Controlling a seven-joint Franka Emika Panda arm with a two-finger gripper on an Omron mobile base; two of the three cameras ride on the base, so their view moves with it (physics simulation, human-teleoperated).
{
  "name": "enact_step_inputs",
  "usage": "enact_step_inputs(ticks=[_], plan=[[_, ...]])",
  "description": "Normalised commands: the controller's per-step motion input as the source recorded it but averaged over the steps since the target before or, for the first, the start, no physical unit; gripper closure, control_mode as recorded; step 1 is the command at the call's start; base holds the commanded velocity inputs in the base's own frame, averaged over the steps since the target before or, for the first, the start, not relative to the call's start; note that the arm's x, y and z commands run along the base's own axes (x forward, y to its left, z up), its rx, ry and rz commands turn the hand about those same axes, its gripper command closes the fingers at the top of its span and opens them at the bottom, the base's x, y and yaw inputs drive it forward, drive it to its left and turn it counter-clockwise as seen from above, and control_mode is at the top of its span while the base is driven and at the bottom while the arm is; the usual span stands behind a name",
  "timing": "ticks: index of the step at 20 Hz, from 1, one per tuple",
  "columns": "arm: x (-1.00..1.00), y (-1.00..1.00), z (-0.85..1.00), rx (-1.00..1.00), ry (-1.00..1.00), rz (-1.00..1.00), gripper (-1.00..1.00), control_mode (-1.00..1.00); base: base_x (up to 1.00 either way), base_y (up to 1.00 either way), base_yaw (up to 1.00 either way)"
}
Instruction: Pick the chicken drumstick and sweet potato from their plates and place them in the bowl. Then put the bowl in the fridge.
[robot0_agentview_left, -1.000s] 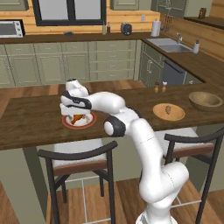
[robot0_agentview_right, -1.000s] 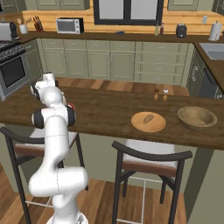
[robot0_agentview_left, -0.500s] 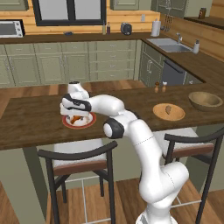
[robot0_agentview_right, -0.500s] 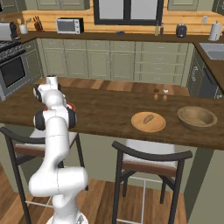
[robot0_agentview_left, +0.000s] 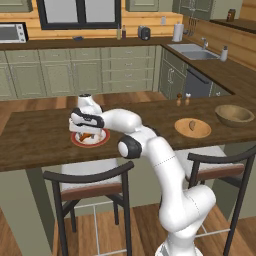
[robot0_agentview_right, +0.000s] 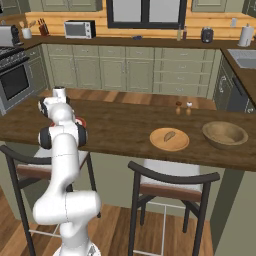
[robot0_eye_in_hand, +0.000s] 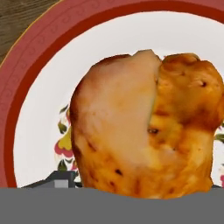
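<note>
Hovering low over the red-rimmed plate (robot0_agentview_left: 102, 140), the gripper (robot0_agentview_left: 88, 131) lines up on the drumstick (robot0_eye_in_hand: 144, 127) (finger spacing hidden, so I cannot tell), ready for a grasp.

The chicken drumstick (robot0_eye_in_hand: 144, 127) has a glossy, bumpy orange-brown skin with dark flecks and a paler, smoother patch. Its plate (robot0_eye_in_hand: 43, 87) looks like glazed white ceramic with a satin red-brown rim and painted flowers. The worktop (robot0_agentview_left: 35, 140) is dark, grained wood with a dull sheen. To the right, the other plate (robot0_agentview_right: 161, 141) is matt light wood carrying the dull brown sweet potato (robot0_agentview_right: 170, 135), and the bowl (robot0_agentview_right: 225, 135) is thick tan wood, matt. The arm's shell is smooth white plastic with dark joints.
</note>
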Motion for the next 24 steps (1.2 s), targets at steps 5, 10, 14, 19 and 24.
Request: enact_step_inputs(ticks=[5, 10, 14, 19, 24], plan=[[-0.39, -0.04, -0.58, 0.00, -0.03, -0.04, 1.00, -1.00, 0.00, 0.00, 0.00], [-0.51, -0.24, -0.03, 0.00, -0.10, 0.00, 1.00, -1.00, 0.00, 0.00, 0.00], [-0.90, -0.63, 0.11, 0.00, -0.19, 0.00, 1.00, -1.00, 0.00, 0.00, 0.00], [-0.79, -0.85, 0.46, 0.02, -0.22, 0.00, 1.00, -1.00, 0.00, 0.00, 0.00], [-0.79, -0.57, 0.85, 0.04, -0.10, 0.00, 1.00, -1.00, 0.00, 0.00, 0.00]])
